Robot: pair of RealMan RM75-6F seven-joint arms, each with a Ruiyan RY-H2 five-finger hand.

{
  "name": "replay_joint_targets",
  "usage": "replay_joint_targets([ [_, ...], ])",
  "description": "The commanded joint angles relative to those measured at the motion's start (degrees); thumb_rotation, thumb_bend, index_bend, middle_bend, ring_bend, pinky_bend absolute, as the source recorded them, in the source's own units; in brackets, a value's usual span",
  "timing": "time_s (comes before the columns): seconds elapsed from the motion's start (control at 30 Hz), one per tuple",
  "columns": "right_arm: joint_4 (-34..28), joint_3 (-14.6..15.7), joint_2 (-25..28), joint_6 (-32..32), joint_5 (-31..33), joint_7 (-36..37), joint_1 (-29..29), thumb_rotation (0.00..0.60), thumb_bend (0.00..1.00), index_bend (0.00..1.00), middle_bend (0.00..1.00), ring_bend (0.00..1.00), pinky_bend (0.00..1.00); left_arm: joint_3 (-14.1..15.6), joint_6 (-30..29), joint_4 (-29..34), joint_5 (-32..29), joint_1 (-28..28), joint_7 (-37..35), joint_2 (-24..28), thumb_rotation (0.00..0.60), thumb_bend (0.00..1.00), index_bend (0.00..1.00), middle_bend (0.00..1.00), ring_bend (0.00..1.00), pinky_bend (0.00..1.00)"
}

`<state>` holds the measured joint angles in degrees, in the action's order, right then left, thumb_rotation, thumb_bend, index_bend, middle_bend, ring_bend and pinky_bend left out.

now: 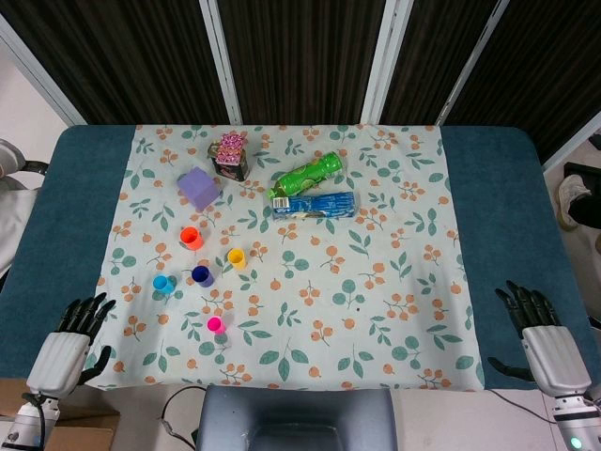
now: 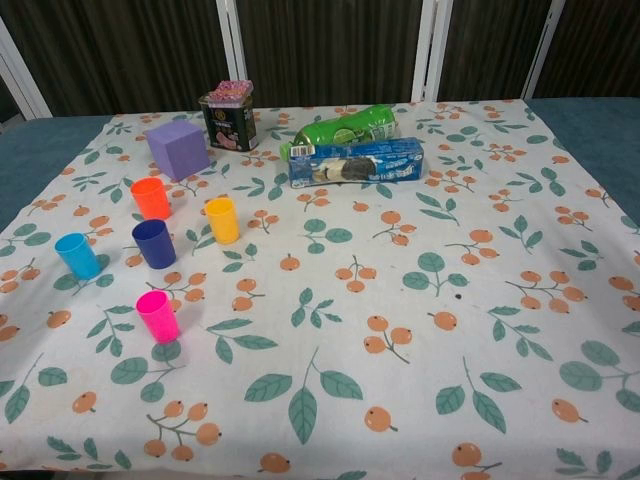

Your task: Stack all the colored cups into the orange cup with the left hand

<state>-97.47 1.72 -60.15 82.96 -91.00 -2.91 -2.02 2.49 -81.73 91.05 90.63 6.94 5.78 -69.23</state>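
Several small cups stand upright and apart on the left part of the flowered cloth: an orange cup (image 1: 191, 238) (image 2: 151, 198), a yellow cup (image 1: 237, 257) (image 2: 222, 220), a dark blue cup (image 1: 202, 275) (image 2: 154, 243), a light blue cup (image 1: 163, 284) (image 2: 77, 256) and a pink cup (image 1: 215, 325) (image 2: 157, 316). My left hand (image 1: 70, 343) rests open at the near left table edge, well short of the cups. My right hand (image 1: 540, 334) lies open at the near right edge. Only the head view shows the hands.
Behind the cups sit a purple cube (image 1: 198, 188) (image 2: 178, 149) and a dark tin with a pink top (image 1: 229, 156) (image 2: 228, 118). A green bottle (image 1: 307, 175) (image 2: 345, 129) and a blue biscuit pack (image 1: 314, 204) (image 2: 356, 162) lie at the centre back.
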Motion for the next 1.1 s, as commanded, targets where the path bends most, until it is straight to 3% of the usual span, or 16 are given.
replay_joint_targets([
  [0.03, 0.00, 0.16, -0.03, -0.06, -0.05, -0.17, 0.06, 0.600, 0.15, 0.00, 0.00, 0.00, 0.00, -0.04, 0.13, -0.12, 0.17, 0.16, -0.26, -0.14, 0.600, 0.47, 0.00, 0.00, 0.00, 0.02],
  [0.2, -0.11, 0.39, 0.34, 0.27, -0.55, 0.52, 0.20, 0.600, 0.15, 0.00, 0.00, 0.00, 0.00, -1.40, -1.84, -2.30, 1.68, 0.72, -2.80, -3.25, 0.600, 0.45, 0.00, 0.00, 0.00, 0.07],
  [0.27, 0.00, 0.44, 0.48, 0.51, -0.75, 0.97, 0.28, 0.600, 0.15, 0.00, 0.00, 0.00, 0.00, -3.51, -4.62, -4.53, 1.89, 0.88, -4.30, -6.81, 0.600, 0.44, 0.00, 0.07, 0.09, 0.25],
  [0.33, 0.02, 0.35, 0.52, 0.51, -0.67, 1.34, 0.22, 0.600, 0.15, 0.00, 0.00, 0.00, 0.00, -5.72, -6.37, -6.21, 2.01, 1.77, -6.05, -10.39, 0.600, 0.43, 0.00, 0.31, 0.41, 0.65],
  [0.37, 0.08, 0.29, 0.54, 0.39, -0.60, 1.49, 0.13, 0.600, 0.15, 0.00, 0.00, 0.00, 0.00, -6.97, -6.26, -6.49, 1.39, 2.64, -7.95, -12.43, 0.600, 0.43, 0.01, 0.50, 0.63, 0.85],
  [0.4, 0.13, 0.27, 0.54, 0.24, -0.54, 1.53, 0.06, 0.600, 0.15, 0.00, 0.00, 0.00, 0.00, -7.56, -4.89, -6.12, 0.44, 3.49, -9.24, -13.36, 0.600, 0.43, 0.03, 0.66, 0.80, 0.96],
  [0.43, 0.13, 0.26, 0.55, 0.13, -0.49, 1.57, 0.01, 0.600, 0.15, 0.00, 0.00, 0.00, 0.00, -7.83, -2.61, -5.31, -0.56, 4.53, -9.51, -13.49, 0.600, 0.43, 0.06, 0.81, 0.93, 1.00],
  [0.5, 0.17, 0.19, 0.53, 0.16, -0.41, 1.60, -0.01, 0.600, 0.15, 0.00, 0.00, 0.00, 0.00, -8.99, 2.47, -3.19, -3.14, 7.10, -6.61, -13.19, 0.600, 0.43, 0.11, 0.96, 1.00, 1.00],
  [0.57, 0.21, 0.10, 0.45, 0.23, -0.25, 1.52, 0.03, 0.600, 0.15, 0.00, 0.00, 0.00, 0.00, -11.25, 5.19, -2.53, -6.62, 9.24, 0.19, -14.74, 0.600, 0.42, 0.13, 1.00, 1.00, 1.00],
  [0.67, 0.26, 0.02, 0.34, 0.35, -0.10, 1.59, 0.07, 0.600, 0.15, 0.00, 0.00, 0.00, 0.00, -14.39, 7.18, -3.23, -11.37, 12.00, 8.18, -18.83, 0.600, 0.41, 0.18, 1.00, 1.00, 1.00],
  [0.8, 0.49, -0.50, -0.06, 0.43, 0.66, 1.13, 0.03, 0.600, 0.15, 0.00, 0.00, 0.00, 0.00, -17.16, 11.73, -3.94, -18.08, 15.39, 12.58, -21.94, 0.600, 0.40, 0.22, 1.00, 1.00, 1.00],
  [1.1, 0.45, -0.82, -0.22, -0.48, 1.62, 0.87, -0.38, 0.600, 0.15, 0.00, 0.00, 0.00, 0.00, -19.86, 16.57, -8.43, -27.00, 21.16, 18.02, -27.66, 0.600, 0.38, 0.25, 1.00, 1.00, 1.00],
])
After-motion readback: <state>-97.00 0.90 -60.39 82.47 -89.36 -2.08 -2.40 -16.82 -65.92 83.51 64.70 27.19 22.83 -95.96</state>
